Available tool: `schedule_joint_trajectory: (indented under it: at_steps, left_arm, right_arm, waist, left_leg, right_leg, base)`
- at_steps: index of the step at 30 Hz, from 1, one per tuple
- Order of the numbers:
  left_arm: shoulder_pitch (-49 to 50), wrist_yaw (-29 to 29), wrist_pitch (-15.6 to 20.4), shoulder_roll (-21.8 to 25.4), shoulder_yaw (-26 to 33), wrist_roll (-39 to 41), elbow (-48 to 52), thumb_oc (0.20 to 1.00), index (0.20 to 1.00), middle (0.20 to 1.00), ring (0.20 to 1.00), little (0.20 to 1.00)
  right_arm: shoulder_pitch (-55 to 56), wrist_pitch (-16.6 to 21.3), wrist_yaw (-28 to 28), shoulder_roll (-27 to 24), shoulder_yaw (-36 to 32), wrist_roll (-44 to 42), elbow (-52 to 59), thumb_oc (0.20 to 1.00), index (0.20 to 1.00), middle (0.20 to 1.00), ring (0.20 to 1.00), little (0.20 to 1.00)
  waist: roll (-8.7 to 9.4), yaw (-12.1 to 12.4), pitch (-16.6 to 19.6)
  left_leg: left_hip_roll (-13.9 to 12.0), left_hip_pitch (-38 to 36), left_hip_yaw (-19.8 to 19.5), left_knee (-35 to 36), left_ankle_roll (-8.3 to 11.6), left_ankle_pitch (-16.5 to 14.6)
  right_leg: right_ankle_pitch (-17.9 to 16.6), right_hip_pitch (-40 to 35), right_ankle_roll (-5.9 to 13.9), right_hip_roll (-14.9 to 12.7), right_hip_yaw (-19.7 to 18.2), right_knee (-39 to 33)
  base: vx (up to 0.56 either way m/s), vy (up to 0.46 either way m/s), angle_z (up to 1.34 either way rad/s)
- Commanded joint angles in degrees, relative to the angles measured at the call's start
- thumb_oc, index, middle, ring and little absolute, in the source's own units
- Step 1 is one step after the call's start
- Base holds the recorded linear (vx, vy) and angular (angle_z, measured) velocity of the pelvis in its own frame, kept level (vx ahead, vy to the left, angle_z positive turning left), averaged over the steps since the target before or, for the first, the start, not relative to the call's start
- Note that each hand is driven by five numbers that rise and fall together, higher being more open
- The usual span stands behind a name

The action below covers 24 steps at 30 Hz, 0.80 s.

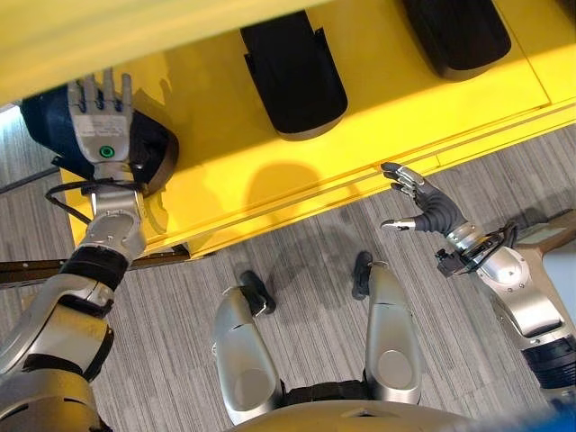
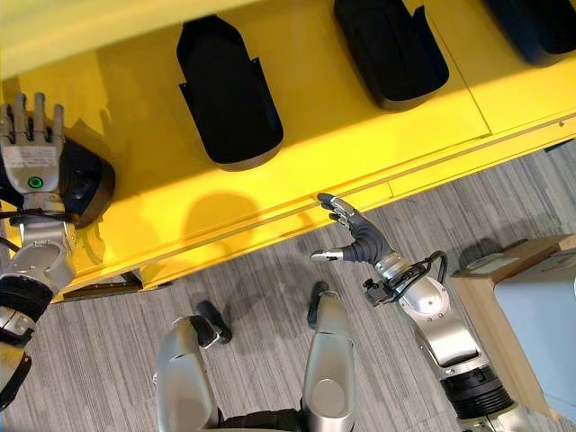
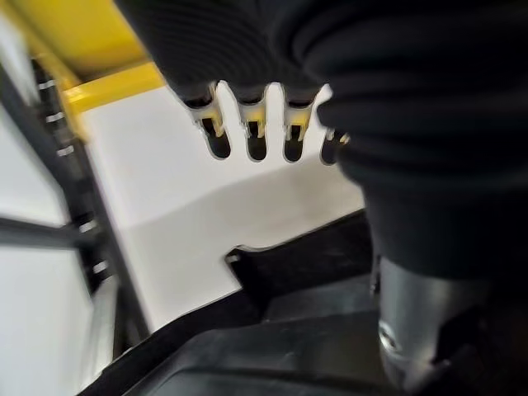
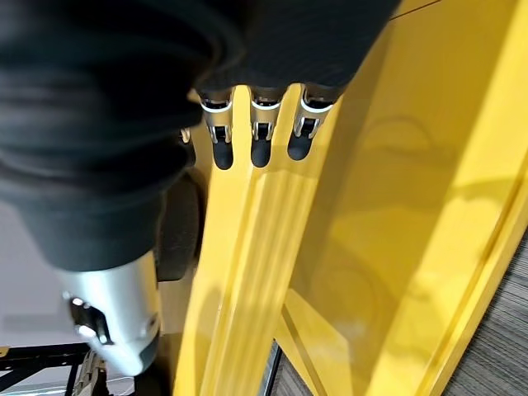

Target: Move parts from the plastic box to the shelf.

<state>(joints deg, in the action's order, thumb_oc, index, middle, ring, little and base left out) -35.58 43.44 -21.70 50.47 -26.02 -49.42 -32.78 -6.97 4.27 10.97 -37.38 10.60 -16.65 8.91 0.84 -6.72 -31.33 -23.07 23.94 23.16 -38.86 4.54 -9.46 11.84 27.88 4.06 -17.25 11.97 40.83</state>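
A yellow shelf [image 1: 270,171] carries several black moulded parts: one in the middle [image 1: 292,76], one further right [image 1: 454,31], and a third at the far right [image 2: 540,22]. My left hand [image 1: 103,112] hovers with straight fingers above another black part [image 1: 155,148] at the shelf's left end; the left wrist view shows that part [image 3: 313,346] under the fingers [image 3: 256,140]. My right hand [image 1: 423,209] hovers open and empty just off the shelf's front edge, with its fingers [image 4: 260,140] stretched toward the yellow board [image 4: 371,206].
A higher yellow board [image 1: 135,36] overhangs the shelf at the upper left. A wooden-rimmed stand with a pale box [image 2: 540,324] is at the right, beside my right arm. Grey carpet [image 1: 306,252] runs in front of the shelf.
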Motion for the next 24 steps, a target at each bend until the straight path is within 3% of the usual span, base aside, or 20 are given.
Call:
schedule_joint_trajectory:
  at_steps: [1,4,6,7,13,16,19,21,22,23,24]
  left_arm:
    - [1.2,3.6,-1.5,5.0,0.3,-1.0,2.8,1.0,1.0,1.0,1.0,1.0]
    - [5.1,14.9,-2.2,5.3,5.1,7.9,3.9,1.0,1.0,1.0,1.0,1.0]
    - [7.0,16.9,-1.2,5.0,8.0,9.7,4.7,1.0,1.0,1.0,1.0,1.0]
    - [11.0,19.6,0.7,4.0,13.2,12.3,7.4,1.0,1.0,1.0,1.0,1.0]
    - [21.0,18.6,3.4,-0.2,22.9,10.6,17.1,1.0,1.0,1.0,1.0,1.0]
    - [22.4,17.4,7.4,-1.4,24.1,11.8,18.4,1.0,1.0,1.0,1.0,1.0]
    - [22.4,11.8,16.3,-3.1,23.5,15.9,19.5,1.0,1.0,1.0,1.0,1.0]
    - [23.6,1.3,23.7,-5.7,23.1,20.9,22.3,1.0,1.0,1.0,1.0,1.0]
    - [27.6,-10.5,32.2,-9.8,22.5,29.5,27.3,1.0,1.0,1.0,1.0,1.0]
    - [31.8,-17.3,36.5,-13.1,22.2,31.7,31.6,1.0,1.0,1.0,1.0,1.0]
    - [32.3,-17.9,36.7,-13.5,22.2,31.7,32.1,1.0,1.0,1.0,1.0,1.0]
  right_arm:
    - [0.1,5.1,0.3,-1.2,-1.3,-2.4,0.0,1.0,1.0,1.0,1.0,1.0]
    - [2.3,5.3,1.2,-0.5,-1.6,-2.5,0.6,1.0,1.0,1.0,1.0,1.0]
    - [3.4,5.0,2.1,0.1,-2.3,-2.4,0.7,1.0,1.0,1.0,1.0,1.0]
    - [5.4,4.1,4.1,1.1,-3.5,-2.4,1.3,1.0,1.0,1.0,1.0,1.0]
    - [8.9,1.6,7.5,2.6,-4.3,-2.3,3.6,1.0,1.0,1.0,1.0,1.0]
    - [9.1,2.3,8.8,3.0,-3.5,-2.2,4.0,1.0,1.0,1.0,1.0,1.0]
    - [9.0,4.4,11.7,3.3,-2.9,-0.9,5.2,1.0,1.0,1.0,1.0,1.0]
    - [8.6,5.1,14.9,3.4,-2.2,1.2,6.3,1.0,1.0,1.0,1.0,1.0]
    - [7.8,4.9,18.5,3.4,-0.8,2.1,8.3,1.0,1.0,1.0,1.0,1.0]
    - [7.4,5.2,21.8,3.3,0.5,3.2,9.4,1.0,1.0,1.0,1.0,1.0]
    - [7.3,5.3,21.9,3.3,0.6,3.1,9.5,1.0,1.0,1.0,1.0,1.0]
  waist:
    - [0.44,0.2,4.4]
    - [0.34,0.4,5.6]
    - [0.28,0.7,6.5]
    - [0.13,1.1,8.5]
    - [-0.19,2.3,13.5]
    - [-0.39,2.5,14.6]
    - [-0.48,2.9,16.2]
    - [-0.44,3.7,16.8]
    - [-0.24,5.4,16.8]
    - [-0.05,6.8,16.8]
    - [0.0,7.0,16.9]
  left_leg:
    - [-0.6,4.0,-1.0,-0.4,-0.21,3.8]
    - [0.3,2.1,-1.2,0.8,-0.18,4.5]
    - [0.9,0.9,-1.3,2.0,-0.05,5.0]
    - [2.4,-2.6,-1.4,5.6,0.24,6.1]
    - [5.1,-12.7,-0.7,16.1,1.37,7.7]
    - [6.3,-15.9,-0.5,19.2,1.56,7.5]
    - [7.7,-18.3,-0.4,23.0,1.63,8.2]
    - [8.2,-19.8,-0.4,24.7,1.91,8.2]
    - [8.2,-20.3,-0.9,25.4,2.09,8.5]
    - [8.1,-20.3,-1.3,25.4,2.15,8.5]
    - [8.1,-20.2,-1.3,25.6,2.06,8.8]
  right_leg:
    - [-6.6,-2.6,4.23,-3.0,2.0,-7.1]
    - [-7.2,-5.6,4.57,-2.6,2.1,-9.3]
    - [-7.5,-7.5,4.9,-2.5,2.3,-10.9]
    - [-8.3,-11.4,5.54,-2.5,3.1,-14.6]
    - [-9.1,-21.0,5.92,-0.8,6.2,-24.5]
    - [-8.5,-23.4,6.06,0.0,6.9,-26.7]
    - [-9.0,-25.3,5.99,1.2,7.6,-29.7]
    - [-8.6,-26.6,6.02,1.8,8.5,-30.8]
    - [-8.1,-27.3,5.49,2.5,9.4,-31.2]
    - [-7.9,-27.7,5.17,2.9,10.3,-31.2]
    - [-8.2,-27.6,5.01,3.0,10.4,-31.4]
  base:
    - [0.06,-0.008,0.0]
    - [0.11,-0.025,-0.05]
    - [0.16,-0.039,0.04]
    - [0.18,-0.05,0.09]
    - [0.14,-0.087,0.19]
    - [0.02,-0.062,-0.02]
    - [-0.01,-0.094,0.03]
    - [-0.06,-0.153,0.07]
    - [-0.15,-0.248,0.01]
    - [-0.15,-0.211,0.0]
    - [-0.13,-0.201,0.02]
